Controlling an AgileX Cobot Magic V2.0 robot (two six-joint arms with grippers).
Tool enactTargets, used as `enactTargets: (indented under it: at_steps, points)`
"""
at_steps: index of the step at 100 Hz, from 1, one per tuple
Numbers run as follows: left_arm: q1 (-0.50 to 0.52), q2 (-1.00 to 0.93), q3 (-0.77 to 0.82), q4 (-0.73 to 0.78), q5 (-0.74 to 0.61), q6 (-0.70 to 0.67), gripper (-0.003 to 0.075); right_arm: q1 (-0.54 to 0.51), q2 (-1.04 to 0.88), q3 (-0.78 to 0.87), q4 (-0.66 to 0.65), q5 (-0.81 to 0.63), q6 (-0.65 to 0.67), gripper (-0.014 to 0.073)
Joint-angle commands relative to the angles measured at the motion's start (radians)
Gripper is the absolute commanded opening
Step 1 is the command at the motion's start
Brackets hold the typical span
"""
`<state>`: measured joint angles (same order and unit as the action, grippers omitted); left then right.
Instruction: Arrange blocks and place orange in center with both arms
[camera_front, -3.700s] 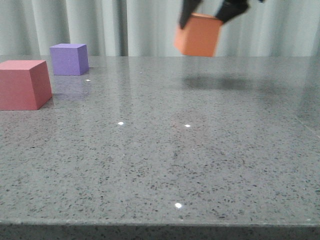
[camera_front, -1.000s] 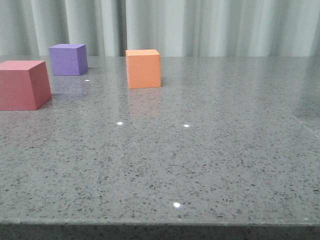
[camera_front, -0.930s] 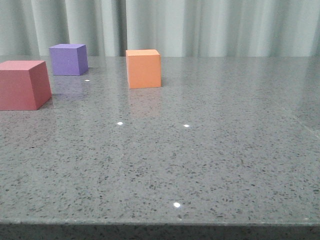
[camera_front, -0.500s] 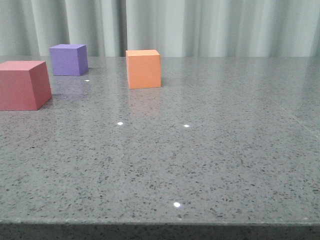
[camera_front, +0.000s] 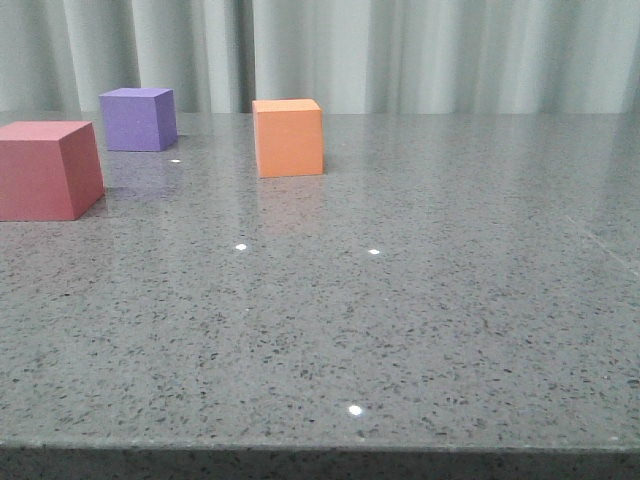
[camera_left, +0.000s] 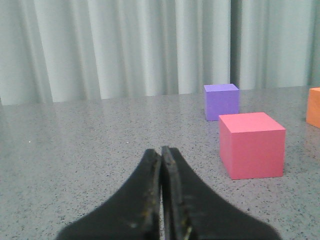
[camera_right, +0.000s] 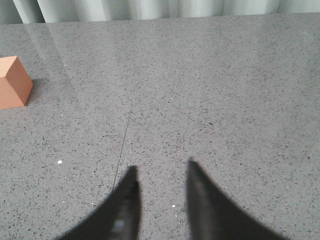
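Counter (camera_front: 400, 330) stretches bare in front, then the red cube (camera_front: 48, 168) at left, the orange cube (camera_front: 288, 137) upright and square-on mid-counter with no long axis, the purple cube (camera_front: 138, 118) farthest; left fingers (camera_left: 161, 165) pressed together empty, right fingers (camera_right: 161, 185) parted, empty.

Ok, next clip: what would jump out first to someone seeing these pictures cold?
Three coloured cubes on the grey speckled tabletop: the orange cube stands alone toward the far middle, with the purple cube at the far left and the red cube nearer, at the left edge. No arm appears in the front view; the left gripper is shut and empty, the right gripper open over bare stone.
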<state>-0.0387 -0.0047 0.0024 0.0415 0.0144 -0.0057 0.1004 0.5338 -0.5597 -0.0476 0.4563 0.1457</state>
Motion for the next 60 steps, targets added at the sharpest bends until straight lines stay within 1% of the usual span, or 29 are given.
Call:
enactTargets:
  at_steps: [1, 3, 7, 49, 60]
  points:
    - [-0.008, -0.035, 0.042, -0.003, -0.08, -0.009, -0.002, -0.005, 0.003, -0.027, -0.009, -0.081, -0.004, -0.0043]
    - [-0.008, -0.035, 0.042, -0.003, -0.08, -0.009, -0.002, -0.005, 0.003, -0.027, -0.009, -0.081, -0.004, -0.0077]
    - [-0.008, -0.035, 0.042, -0.003, -0.08, -0.009, -0.002, -0.005, 0.003, -0.027, -0.009, -0.081, -0.004, -0.0064]
    - [-0.008, -0.035, 0.042, -0.003, -0.08, -0.009, -0.002, -0.005, 0.003, -0.027, -0.009, -0.081, -0.004, -0.0069]
    - [-0.008, -0.035, 0.021, -0.029, -0.08, -0.009, -0.002, -0.005, 0.003, -0.027, -0.009, -0.081, -0.004, -0.0069]
